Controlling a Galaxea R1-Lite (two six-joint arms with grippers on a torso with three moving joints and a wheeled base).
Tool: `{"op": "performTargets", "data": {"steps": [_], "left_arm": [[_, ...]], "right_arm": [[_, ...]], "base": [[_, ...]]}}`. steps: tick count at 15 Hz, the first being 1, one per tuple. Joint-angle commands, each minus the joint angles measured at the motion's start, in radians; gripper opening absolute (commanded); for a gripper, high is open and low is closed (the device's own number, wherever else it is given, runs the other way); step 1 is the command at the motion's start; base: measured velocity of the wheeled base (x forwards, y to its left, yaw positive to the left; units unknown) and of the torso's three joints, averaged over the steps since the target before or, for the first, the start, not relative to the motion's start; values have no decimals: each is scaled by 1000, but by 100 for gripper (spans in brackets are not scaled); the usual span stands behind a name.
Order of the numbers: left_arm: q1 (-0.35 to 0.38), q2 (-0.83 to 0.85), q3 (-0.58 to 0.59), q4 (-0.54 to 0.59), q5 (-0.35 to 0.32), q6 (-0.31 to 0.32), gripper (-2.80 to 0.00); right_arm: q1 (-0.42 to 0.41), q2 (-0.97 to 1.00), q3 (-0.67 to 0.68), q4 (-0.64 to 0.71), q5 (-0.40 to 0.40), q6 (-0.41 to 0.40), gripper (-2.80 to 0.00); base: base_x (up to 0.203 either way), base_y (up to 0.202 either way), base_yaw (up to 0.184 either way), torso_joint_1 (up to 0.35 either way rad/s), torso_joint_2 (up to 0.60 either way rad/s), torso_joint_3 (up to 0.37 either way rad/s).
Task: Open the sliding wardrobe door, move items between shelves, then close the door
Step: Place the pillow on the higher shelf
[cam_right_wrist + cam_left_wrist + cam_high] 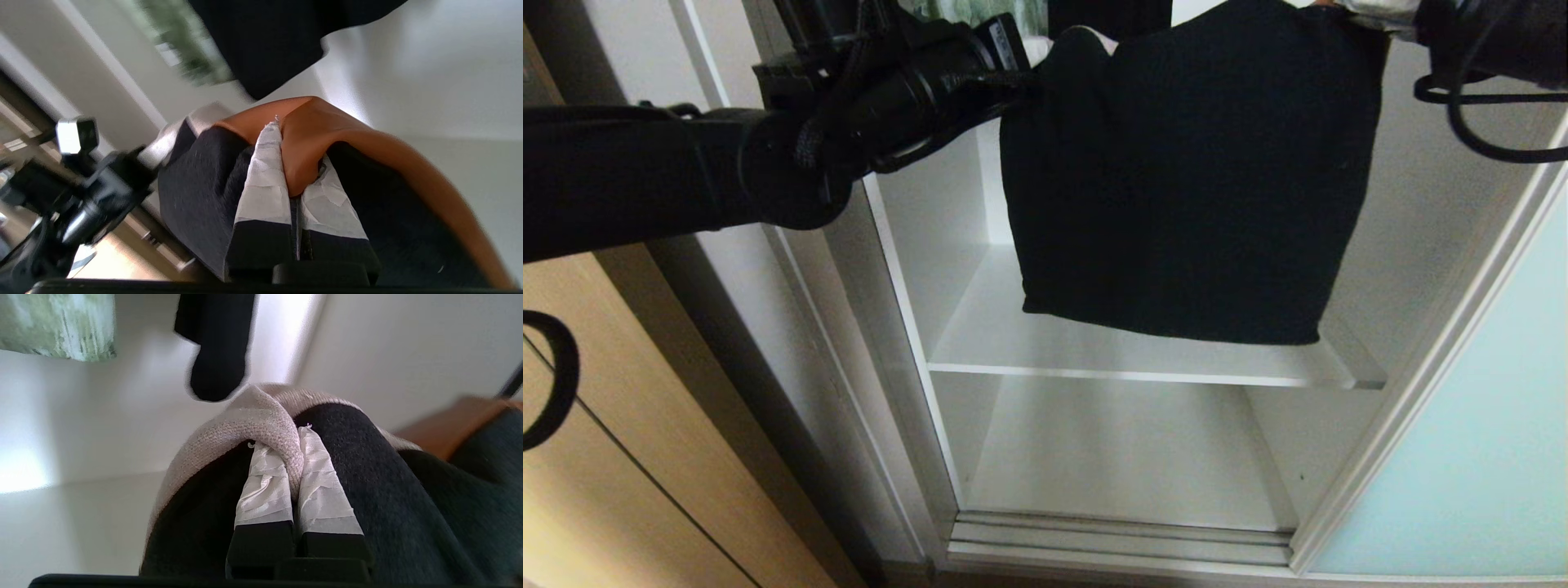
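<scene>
The cushion hangs with its black back toward me in front of the open wardrobe, above the upper of two white shelves. My left gripper is shut on its top left corner. The left wrist view shows the taped fingers of the left gripper pinching the beige woven edge of the cushion. My right gripper is shut on the top right corner. In the right wrist view this gripper clamps the rust-brown leather edge of the cushion. The sliding wardrobe door stands slid to the right.
A lower white shelf sits under the upper one, with the ridged floor track in front. A tan wooden door is at the left. Inside, a dark garment and a green patterned cloth hang above.
</scene>
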Motion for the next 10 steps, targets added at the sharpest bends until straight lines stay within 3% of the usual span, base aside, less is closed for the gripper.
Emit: {"op": "performTargets", "data": {"steps": [1,3,7,10], "left_arm": [[52,150,-24,-70,-57,-5,-280],[75,225,12,-126,-59,-4,-280],[85,307,226,-270,-57,-22,-280],[85,246,310,-269,-61,-76,-280]], "right_arm": [[-29,188,-46,-69,6,7,-280],[-45,251,21,-145,8,7,-280],[-60,298,354,-429,61,7,-280],[-72,233,576,-570,128,8,-280]], "base": [[0,0,0,0,0,0],[0,0,0,0,0,0],[0,0,0,0,0,0],[0,0,0,0,0,0]]}}
